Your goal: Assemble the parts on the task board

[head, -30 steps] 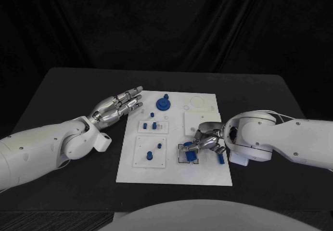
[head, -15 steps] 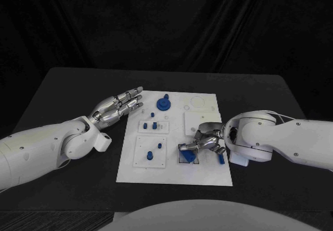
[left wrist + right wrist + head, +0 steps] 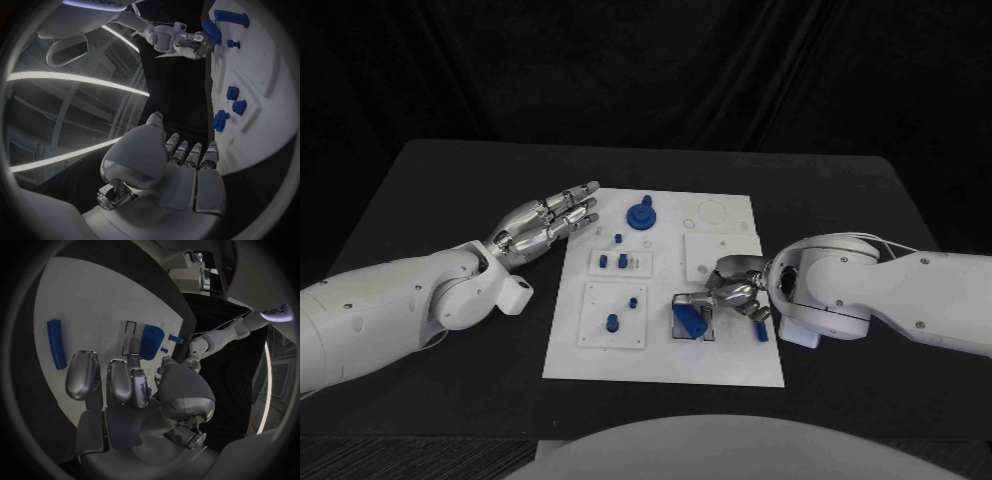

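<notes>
Parts on the task board [image 3: 661, 360]: the right robot hand [image 3: 728, 295] has drawn back slightly, exposing the blue block [image 3: 689, 320] beneath its fingers, lying askew, not seated. The left robot hand [image 3: 545, 222] hovers, fingers extended, empty, beside the board.

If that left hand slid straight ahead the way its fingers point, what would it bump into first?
Probably the round blue knob-like part standing at the far end of the white task board. The left hand points up and across that corner, though it may pass above it; height is unclear.
</notes>
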Robot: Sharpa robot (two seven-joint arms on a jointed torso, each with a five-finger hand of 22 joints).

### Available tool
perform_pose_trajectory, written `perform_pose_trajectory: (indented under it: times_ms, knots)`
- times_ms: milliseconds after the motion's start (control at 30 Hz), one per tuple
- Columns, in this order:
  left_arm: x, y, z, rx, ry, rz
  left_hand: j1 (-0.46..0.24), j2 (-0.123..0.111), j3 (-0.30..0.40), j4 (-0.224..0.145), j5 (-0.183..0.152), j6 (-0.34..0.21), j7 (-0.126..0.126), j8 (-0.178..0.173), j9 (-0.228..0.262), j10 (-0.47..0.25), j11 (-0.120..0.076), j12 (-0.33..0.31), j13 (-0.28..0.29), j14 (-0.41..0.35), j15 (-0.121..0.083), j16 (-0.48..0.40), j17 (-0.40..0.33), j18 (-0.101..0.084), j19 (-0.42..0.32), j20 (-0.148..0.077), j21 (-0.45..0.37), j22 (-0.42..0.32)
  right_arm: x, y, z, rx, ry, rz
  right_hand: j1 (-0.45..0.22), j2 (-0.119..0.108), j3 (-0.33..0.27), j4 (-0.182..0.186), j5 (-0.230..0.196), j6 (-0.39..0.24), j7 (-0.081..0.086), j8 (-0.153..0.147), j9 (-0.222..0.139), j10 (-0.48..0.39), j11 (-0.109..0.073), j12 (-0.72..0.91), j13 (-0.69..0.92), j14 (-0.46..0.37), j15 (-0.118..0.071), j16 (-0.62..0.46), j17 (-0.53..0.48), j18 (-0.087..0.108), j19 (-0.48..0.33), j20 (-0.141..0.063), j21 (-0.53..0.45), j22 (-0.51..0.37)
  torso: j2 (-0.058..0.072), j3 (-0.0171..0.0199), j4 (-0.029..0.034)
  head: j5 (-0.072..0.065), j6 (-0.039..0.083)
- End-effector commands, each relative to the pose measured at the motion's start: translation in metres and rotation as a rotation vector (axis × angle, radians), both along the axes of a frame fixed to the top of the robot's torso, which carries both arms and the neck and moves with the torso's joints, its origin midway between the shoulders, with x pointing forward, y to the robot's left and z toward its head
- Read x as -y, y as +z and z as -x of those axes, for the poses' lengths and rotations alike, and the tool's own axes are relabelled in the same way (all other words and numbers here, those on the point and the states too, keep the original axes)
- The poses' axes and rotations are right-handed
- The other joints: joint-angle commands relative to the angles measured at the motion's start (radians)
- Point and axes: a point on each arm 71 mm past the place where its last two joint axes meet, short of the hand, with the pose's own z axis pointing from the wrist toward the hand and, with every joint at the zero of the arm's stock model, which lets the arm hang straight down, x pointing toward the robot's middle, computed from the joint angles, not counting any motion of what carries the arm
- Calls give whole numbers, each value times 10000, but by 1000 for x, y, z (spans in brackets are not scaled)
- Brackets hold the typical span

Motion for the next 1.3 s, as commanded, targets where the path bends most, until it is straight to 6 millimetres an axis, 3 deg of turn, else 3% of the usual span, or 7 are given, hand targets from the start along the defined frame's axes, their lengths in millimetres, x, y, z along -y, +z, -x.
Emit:
perform_pose_trajectory:
  times_ms: [33,567,633,767,900,967,1300]
  knots:
    - [1,9,2,841,-143,1041,73,49,31,-41,77,-3,80,13,10,-8,29,-22,-2,-4,42,-36,-10,88,30,67,2,8,0,2,0,270,-103,-287,122,215,-224,-6,184,108,-92,359,300,1055,-103,27,2632,335,-120,61,27,71,17,-99,51,1608,-2,-1,0,9,-1]
    - [0,8,2,806,-124,1003,144,80,108,-145,143,62,124,22,17,13,65,16,8,6,62,-30,-5,83,41,81,10,27,19,20,2,762,-211,-1134,622,695,-871,-41,500,-222,-220,1296,1284,1055,-219,27,2632,385,-218,226,281,22,96,-196,306,1676,-1,-8,5,93,-1]
    - [0,8,2,809,-124,1004,149,80,114,-155,149,60,125,21,17,15,76,18,9,7,66,-29,-4,83,43,83,12,30,20,19,1,593,19,-1060,1727,561,-767,-551,1352,-503,-212,1377,1450,1055,-211,27,2632,372,-215,233,272,24,82,-206,298,1670,0,-8,5,108,-1]
    - [0,8,2,809,-127,1007,149,80,114,-155,149,60,125,21,17,15,76,18,9,7,66,-29,-4,83,43,83,12,30,21,15,2,257,435,-898,2302,438,-835,-766,1080,-708,-159,1357,1494,1055,-169,27,2632,356,-184,215,230,29,63,-180,270,1660,10,1,-3,145,-1]
    - [0,8,2,805,-127,1004,149,80,114,-155,149,60,125,21,17,15,76,18,9,7,66,-29,-4,83,43,83,12,30,21,12,3,-31,719,-785,2087,627,-1019,-389,927,-722,-134,1295,1444,1055,-149,27,2632,359,-164,227,248,20,73,-159,317,1672,11,10,-9,174,-1]
    - [0,8,2,801,-128,1002,149,80,114,-155,149,60,125,21,17,15,76,18,9,7,66,-29,-4,83,43,83,12,30,21,10,4,-142,832,-750,1897,770,-1209,-52,804,-597,-132,1152,1315,1055,-146,27,2632,367,-160,251,285,15,82,-150,355,1681,5,0,0,154,-1]
    - [1,7,2,779,-156,1008,157,84,128,-176,166,64,127,21,17,19,97,21,10,10,74,-28,-3,81,45,88,13,31,17,9,4,-265,1048,-803,1506,1154,-1708,-4,340,-365,-28,290,604,1055,-61,27,2632,362,-95,261,278,10,80,-97,387,1685,2,-5,4,138,-1]
